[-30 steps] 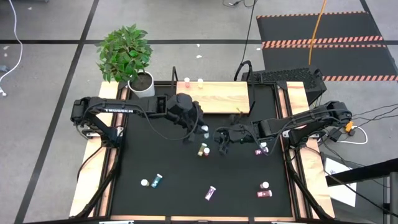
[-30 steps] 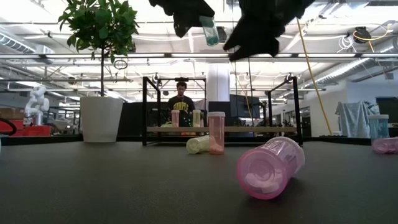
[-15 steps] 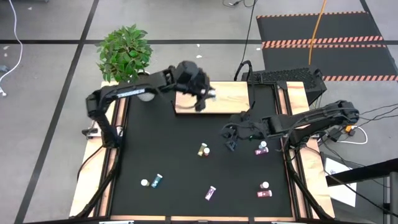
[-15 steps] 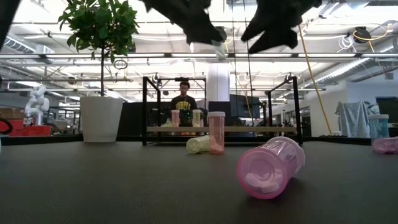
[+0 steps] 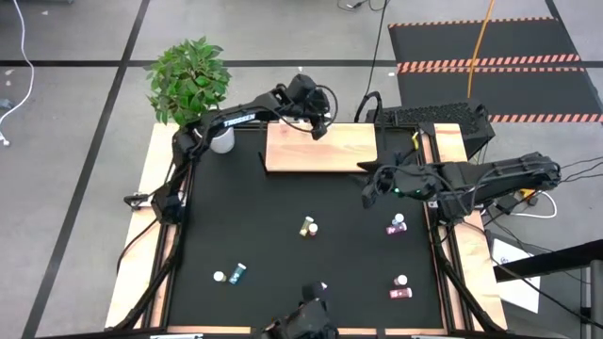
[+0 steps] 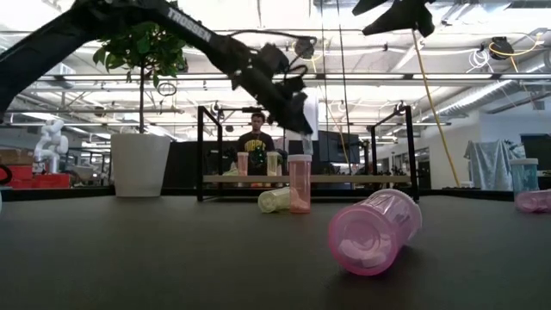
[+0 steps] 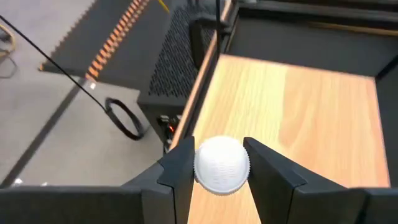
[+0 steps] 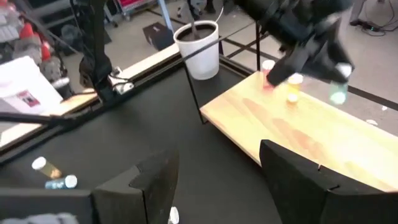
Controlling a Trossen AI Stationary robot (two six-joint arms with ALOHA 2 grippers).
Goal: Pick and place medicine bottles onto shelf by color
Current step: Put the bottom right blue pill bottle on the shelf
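Left end effector [image 7: 219,180] clamping teal bottle [image 7: 222,165] above shelf [image 5: 330,151] far edge; early release risks toppling, rolling off.

Right end effector [image 8: 211,180] gaping, empty, near worktop's right edge.

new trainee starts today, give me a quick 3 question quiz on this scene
1. True or false: the left gripper holds a bottle over the shelf.
2. Which gripper has nothing between its fingers?
A. left
B. right
3. Fill in: the plant pot stands off the shelf's ____ end in the high view.

Key:
1. True. The fingers clamp a white-capped bottle above the wooden board.
2. B. The right gripper is open, over the mat near the shelf's right end.
3. Left.
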